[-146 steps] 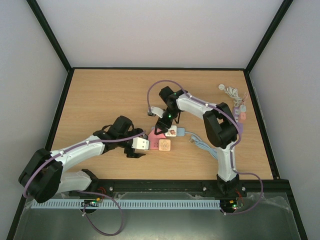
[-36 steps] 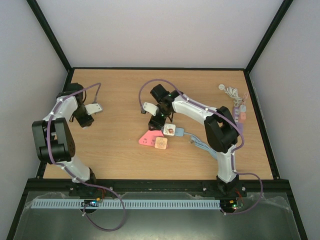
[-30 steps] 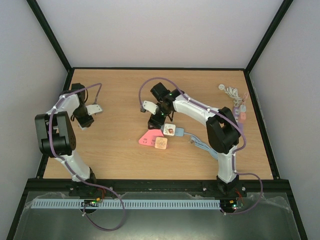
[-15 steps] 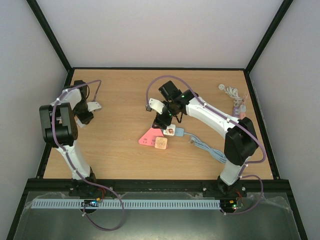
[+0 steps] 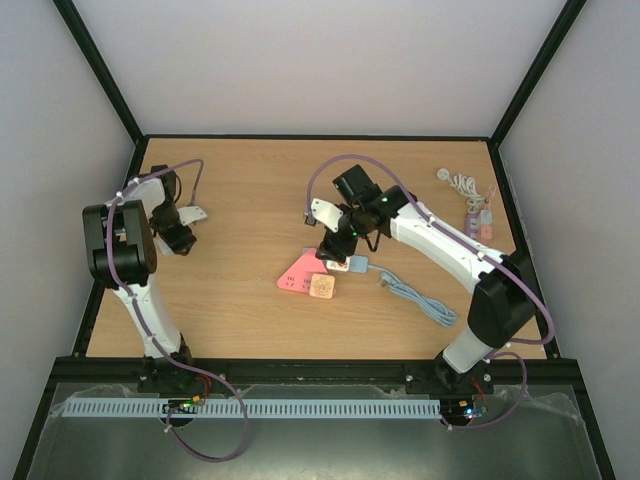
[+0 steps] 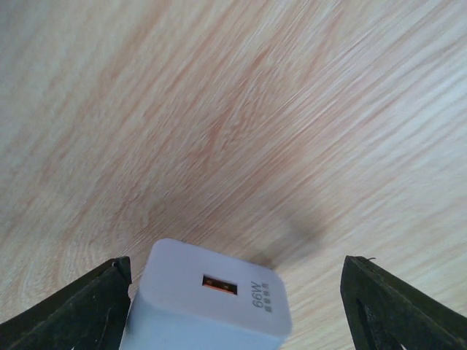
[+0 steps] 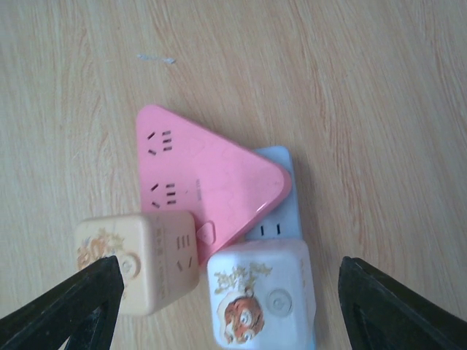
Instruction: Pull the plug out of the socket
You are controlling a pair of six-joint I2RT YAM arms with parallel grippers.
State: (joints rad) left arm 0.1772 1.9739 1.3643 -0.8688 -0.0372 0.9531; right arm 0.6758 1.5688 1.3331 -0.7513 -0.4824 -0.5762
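Pink triangular socket (image 7: 208,182), seemingly glossy plastic.

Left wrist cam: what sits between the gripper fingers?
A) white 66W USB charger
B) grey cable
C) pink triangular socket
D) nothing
A: the white charger, with its orange USB port and 66W print, shows between the fingers of the left gripper.

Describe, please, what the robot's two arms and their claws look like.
The left arm and the right arm are built alike: white links joined by bulky black joints, with a purple cable looping along each. The left claw and the right claw have black, wedge-shaped fingers.
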